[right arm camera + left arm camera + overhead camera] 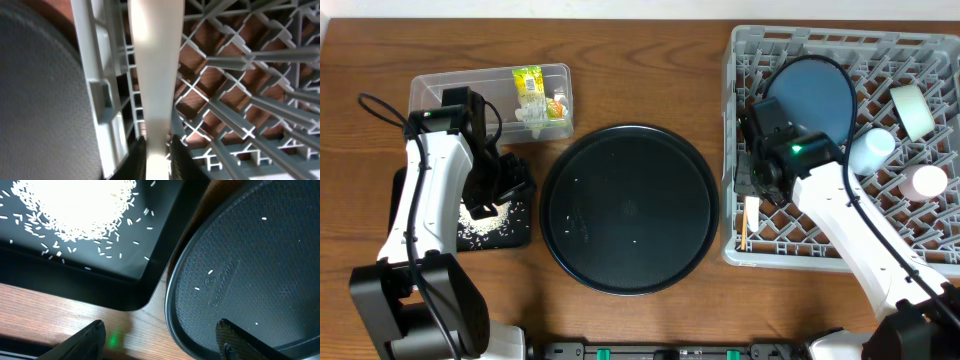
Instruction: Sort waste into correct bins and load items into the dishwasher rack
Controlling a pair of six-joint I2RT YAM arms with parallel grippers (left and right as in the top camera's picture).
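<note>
R gripper pinches flat white utensil inside grey plastic lattice rack.
Utensil is by rack's left wall, prob. to lay it betw. pegs; L gripper spread, empty, near shallow black rectangular tray.

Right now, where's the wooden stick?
In the overhead view the stick is inside the rack at its front-left corner, just right of the round tray. The right gripper pinches the white utensil beside it.

You have 2 arms, 1 rack, 1 round tray, 1 clear tub, 1 black flat tray, 1 blue plate, 2 cups, 1 bowl, 1 stick, 1 white utensil, 1 rice pile; wrappers count unclear.
</note>
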